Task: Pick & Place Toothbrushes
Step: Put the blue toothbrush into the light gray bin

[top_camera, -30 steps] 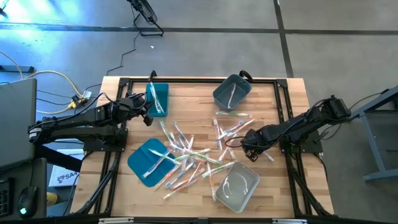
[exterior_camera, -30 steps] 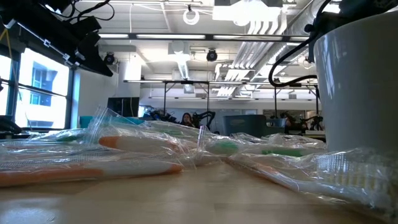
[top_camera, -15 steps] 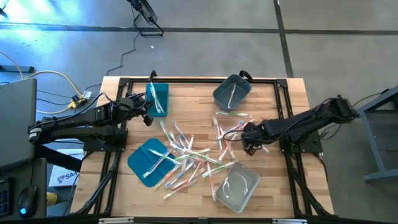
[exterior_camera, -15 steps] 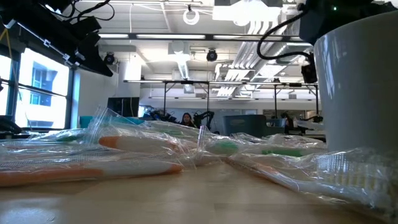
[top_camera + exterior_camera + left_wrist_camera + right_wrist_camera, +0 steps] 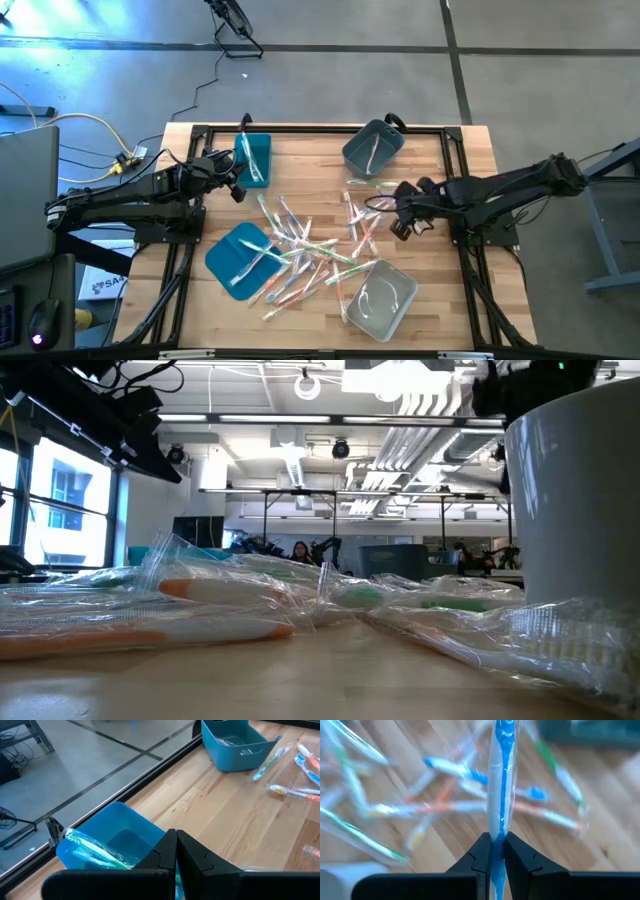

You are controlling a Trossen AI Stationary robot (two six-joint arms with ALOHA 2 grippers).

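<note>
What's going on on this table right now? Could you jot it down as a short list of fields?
Right gripper: shut on a blue wrapped toothbrush, above the pile's right side
Left gripper: shut, holding nothing, by the teal bin
Teal bin contents: wrapped toothbrushes
Grey bin: one toothbrush inside
Clear bin: looks empty
Loose pile: many wrapped toothbrushes mid-table
Second teal bin: open, a toothbrush in it

No text, label, brand, number or sign can be read in any of these views, except some large letters in the high view. A white sheet with dark print lies on the floor (image 5: 105,285) at about 8 o'clock from the table, and its letters begin with 'SA'.
</note>
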